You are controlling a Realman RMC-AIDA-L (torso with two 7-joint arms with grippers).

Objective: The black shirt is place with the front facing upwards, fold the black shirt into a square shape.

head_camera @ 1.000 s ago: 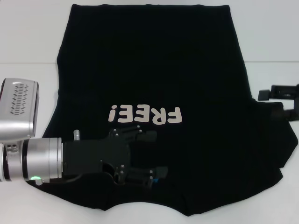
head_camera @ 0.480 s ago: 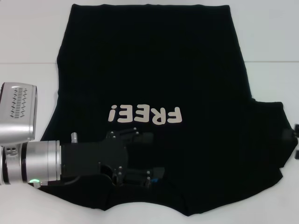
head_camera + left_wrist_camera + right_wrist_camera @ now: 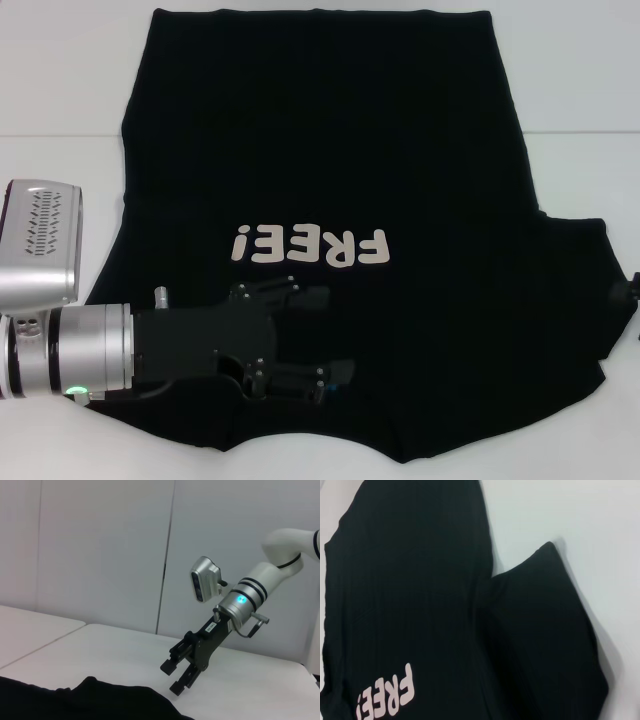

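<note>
Head view, nearest first: the left gripper (image 3: 318,335) reaches in from the left, low over the shirt (image 3: 320,150) at its near, collar end, below the upside-down "FREE!" lettering (image 3: 308,246). Its fingers are spread wide, one just under the lettering, the other nearer the collar, beside a small bluish label (image 3: 343,375); whether they touch the cloth I cannot tell. The silver wrist and its camera housing (image 3: 38,245) lie over the white table (image 3: 60,90) at the left edge.

The shirt lies flat, front up, hem at the far side. Its sleeve (image 3: 575,300) on the robot's right is spread out sideways; the left one is folded in.

Only a dark sliver shows at the right edge of that view. The left wrist view shows the right gripper (image 3: 181,672) low down at the table, tilted down, just beyond the sleeve (image 3: 90,692), fingers parted and empty.
</note>
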